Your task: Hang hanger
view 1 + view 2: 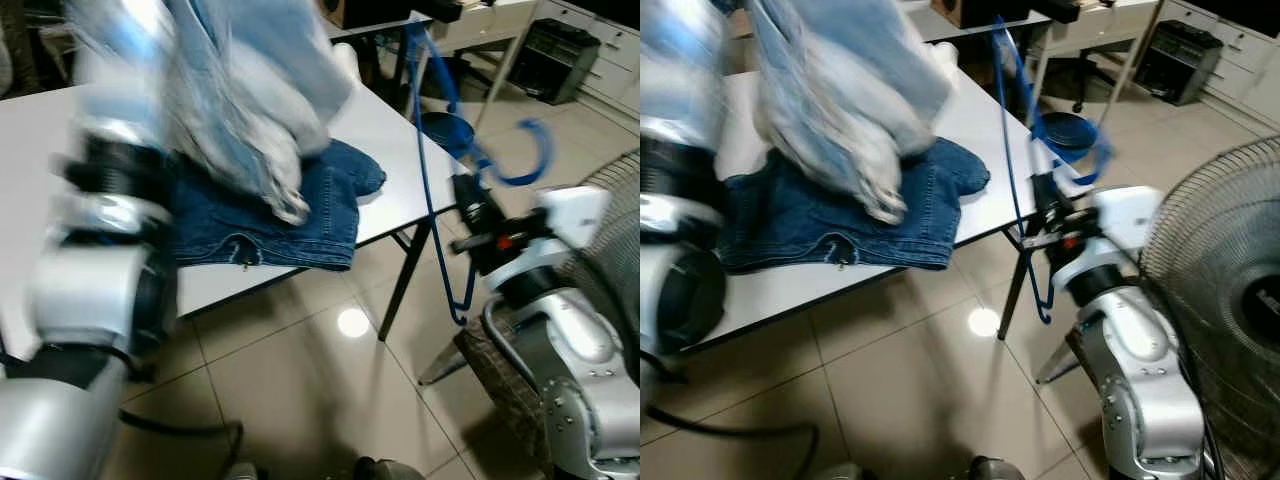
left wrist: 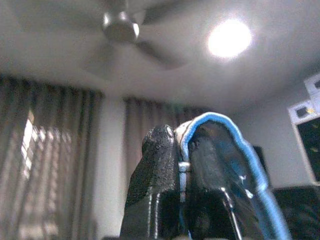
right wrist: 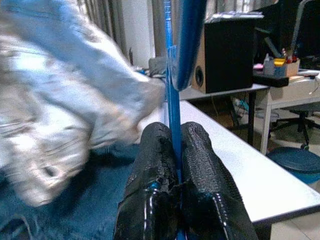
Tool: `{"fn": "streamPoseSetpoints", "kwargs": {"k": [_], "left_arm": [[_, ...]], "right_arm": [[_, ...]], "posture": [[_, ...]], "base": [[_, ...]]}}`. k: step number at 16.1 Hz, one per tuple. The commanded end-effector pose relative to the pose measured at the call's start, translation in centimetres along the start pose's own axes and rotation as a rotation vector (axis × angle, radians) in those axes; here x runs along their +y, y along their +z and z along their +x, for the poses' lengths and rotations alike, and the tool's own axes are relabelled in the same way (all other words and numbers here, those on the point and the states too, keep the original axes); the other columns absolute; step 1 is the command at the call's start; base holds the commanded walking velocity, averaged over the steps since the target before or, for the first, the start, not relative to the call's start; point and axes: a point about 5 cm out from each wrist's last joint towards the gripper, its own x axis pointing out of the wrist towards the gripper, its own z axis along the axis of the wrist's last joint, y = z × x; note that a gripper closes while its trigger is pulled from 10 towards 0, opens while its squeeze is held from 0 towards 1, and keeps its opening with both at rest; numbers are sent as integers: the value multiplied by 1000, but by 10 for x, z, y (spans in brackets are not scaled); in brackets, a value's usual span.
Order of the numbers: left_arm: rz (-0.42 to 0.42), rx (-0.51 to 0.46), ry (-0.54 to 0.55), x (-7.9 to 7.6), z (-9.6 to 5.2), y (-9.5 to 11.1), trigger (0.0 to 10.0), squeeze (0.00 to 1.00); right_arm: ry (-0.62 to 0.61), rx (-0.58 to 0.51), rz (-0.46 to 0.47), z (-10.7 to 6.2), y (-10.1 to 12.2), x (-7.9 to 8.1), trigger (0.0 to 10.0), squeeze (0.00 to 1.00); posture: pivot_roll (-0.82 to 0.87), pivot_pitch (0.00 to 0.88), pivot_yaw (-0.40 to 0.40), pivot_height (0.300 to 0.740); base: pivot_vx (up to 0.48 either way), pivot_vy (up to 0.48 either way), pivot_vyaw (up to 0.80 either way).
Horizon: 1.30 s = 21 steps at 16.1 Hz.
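Right gripper (image 3: 176, 150): jaws closed on the blue hanger (image 1: 428, 170), pinching its thin wire.
Hanger: upright beside the table (image 1: 390, 130) edge, hook (image 1: 525, 155) curling above the right gripper.
Left gripper (image 2: 181, 165): raised high, jaws clamped on a blue-edged fold of the light denim garment (image 1: 250, 90), which drapes down blurred.
Table: dark jeans (image 1: 270, 215) lie flat under the hanging garment.
Step in hand: probably bringing hanger and garment together.
Doing it well: keep the hanger steady and vertical, and hold the cloth's opening clear of the jeans so nothing snags.
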Motion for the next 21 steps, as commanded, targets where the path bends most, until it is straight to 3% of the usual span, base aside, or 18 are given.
{"fn": "streamPoseSetpoints", "kwargs": {"k": [1, 3, 4, 5, 6, 7, 8, 9, 11, 13, 15, 18, 21], "left_arm": [[35, 136, -104, -9, -13, -21, 0, 0], [39, 215, -154, -12, -27, -35, 0, 0], [24, 379, -228, -21, -65, -66, 0, 0], [14, 443, -246, -24, -85, -76, 0, 0], [-17, 515, -276, -30, -108, -86, 4275, 0], [-102, 637, -280, -35, -133, -99, 10000, 0], [-189, 732, -288, -41, -160, -107, 10000, 0], [-198, 756, -310, -46, -182, -107, 10000, 0], [-191, 824, -305, -49, -212, -108, 10000, 0], [-209, 873, -294, -51, -234, -104, 10000, 0], [-225, 876, -285, -53, -237, -98, 10000, 0], [-243, 855, -243, -57, -226, -96, 10000, 0], [-250, 862, -272, -64, -226, -92, 10000, 0]], "right_arm": [[-31, -61, 20, 0, 11, -4, 10000, 0], [-41, -68, 26, -1, 13, -5, 10000, 0], [-52, -57, 32, -4, 11, -6, 10000, 0], [-57, -38, 34, -6, 7, -5, 10000, 0], [-64, -1, 38, -8, 2, -5, 10000, 0], [-54, 62, 48, -10, -8, -2, 10000, 0], [-32, 141, 33, -12, -21, 1, 10000, 0], [-42, 209, 21, -15, -33, 2, 10000, 0], [-105, 308, 8, -20, -50, -2, 10000, 0], [-130, 341, -25, -22, -56, -4, 10000, 0], [-132, 335, -31, -17, -57, -2, 10000, 0], [-181, 282, 30, -7, -54, -1, 10000, 0], [-95, 275, -27, 0, -52, 8, 10000, 0]], "posture": [[-75, 0, 1, 740], [-73, 0, 10, 740], [-73, 0, 15, 740], [-70, 7, 22, 740], [-66, 11, 23, 740], [-70, 14, 22, 740], [-73, 20, 18, 740], [-73, 24, 11, 740], [-71, 30, 7, 740], [-76, 41, 4, 740], [-76, 42, 0, 740], [-65, 40, -5, 740], [-63, 37, -3, 740]], "base": [[0, 0, 0], [0, 0, 0], [0, 0, 0], [0, 0, 0], [0, 0, 0], [0, 0, 0], [0, 0, 0], [0, 0, 0], [0, 0, 0], [0, 0, 0], [0, 0, 0], [-90, 0, 0], [-341, 0, 0]]}}
